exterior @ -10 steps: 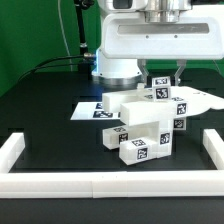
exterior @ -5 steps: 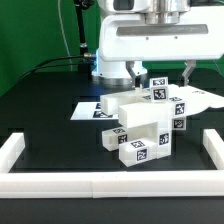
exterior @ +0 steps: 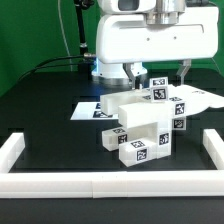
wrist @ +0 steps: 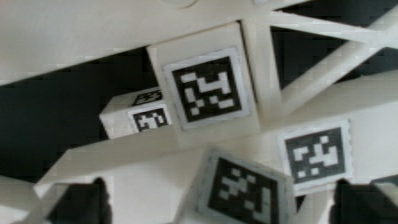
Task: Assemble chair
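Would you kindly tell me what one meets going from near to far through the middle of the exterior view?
Long white border rail → matte white blocky chair pieces with black-and-white square tags → white robot arm base.

Black table (exterior: 50,130), chair parts (exterior: 140,125), marker board (exterior: 85,110), border rails (exterior: 100,183)
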You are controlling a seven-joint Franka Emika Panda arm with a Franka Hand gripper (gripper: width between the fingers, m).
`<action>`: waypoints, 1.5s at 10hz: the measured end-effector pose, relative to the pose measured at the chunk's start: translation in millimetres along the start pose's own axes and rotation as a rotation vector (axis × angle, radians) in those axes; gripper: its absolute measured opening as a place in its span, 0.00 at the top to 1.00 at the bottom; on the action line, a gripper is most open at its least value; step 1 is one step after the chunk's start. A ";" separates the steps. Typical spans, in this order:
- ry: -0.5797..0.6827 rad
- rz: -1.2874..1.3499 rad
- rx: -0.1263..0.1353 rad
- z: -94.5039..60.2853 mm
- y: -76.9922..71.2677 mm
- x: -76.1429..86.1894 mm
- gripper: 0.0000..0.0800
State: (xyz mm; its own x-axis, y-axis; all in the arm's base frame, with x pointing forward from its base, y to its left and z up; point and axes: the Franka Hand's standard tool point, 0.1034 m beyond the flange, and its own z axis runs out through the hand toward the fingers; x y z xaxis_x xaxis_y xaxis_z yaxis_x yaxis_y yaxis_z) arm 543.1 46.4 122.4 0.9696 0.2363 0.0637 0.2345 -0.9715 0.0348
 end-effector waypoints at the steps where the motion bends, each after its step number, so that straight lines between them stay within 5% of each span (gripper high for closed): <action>1: 0.000 0.066 0.002 0.0 -0.5 0.1 0.35; 2: 0.001 0.149 0.003 -0.1 -1.1 0.2 0.58; 4: 0.001 0.283 0.008 0.1 -2.0 0.3 0.64; 10: -0.003 0.737 0.020 0.5 -6.8 0.9 0.64; 13: -0.002 0.707 0.021 0.6 -7.0 0.8 0.63; 15: -0.019 0.481 0.033 -0.8 3.0 -0.7 0.24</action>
State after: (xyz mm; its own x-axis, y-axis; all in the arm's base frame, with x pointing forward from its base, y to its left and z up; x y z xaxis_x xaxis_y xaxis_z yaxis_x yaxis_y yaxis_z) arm 543.1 43.3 123.3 0.9697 -0.2400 0.0465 -0.2390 -0.9707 -0.0262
